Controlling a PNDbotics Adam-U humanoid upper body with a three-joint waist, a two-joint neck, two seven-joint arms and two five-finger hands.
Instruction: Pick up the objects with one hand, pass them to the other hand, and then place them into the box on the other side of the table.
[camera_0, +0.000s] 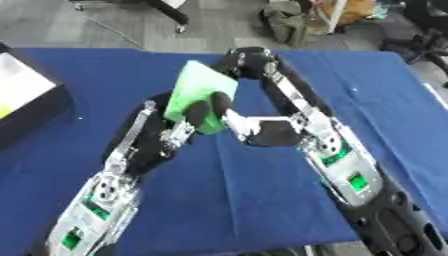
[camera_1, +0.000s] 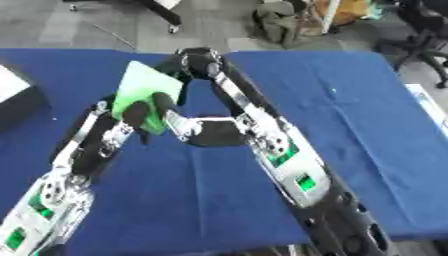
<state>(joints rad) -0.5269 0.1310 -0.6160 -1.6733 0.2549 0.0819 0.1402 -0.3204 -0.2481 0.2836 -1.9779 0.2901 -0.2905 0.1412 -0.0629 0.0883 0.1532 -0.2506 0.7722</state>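
- A table covered in a deep blue cloth (camera_0: 262, 210) filled most of the view, with grey floor, chair legs and bags beyond its far edge.
- Two black and silver robot arms reached in from the near edge and met above the middle of the table.
- A dark box (camera_0: 35, 107) with a pale inside sat at the table's left edge, well apart from both hands.
- A bright green object (camera_0: 199, 90), roughly rectangular and tilted, was held in the air over the table's centre, towards the far edge.
- The left hand (camera_0: 203, 116) was curled around the lower edge of the green object, its dark thumb over the front face.
- The right hand (camera_0: 241, 62) was at the green object's upper right corner, its fingers curled and its thumb on the front face.
- A pale strip showed at the table's right edge (camera_1: 430, 107), too small to identify.
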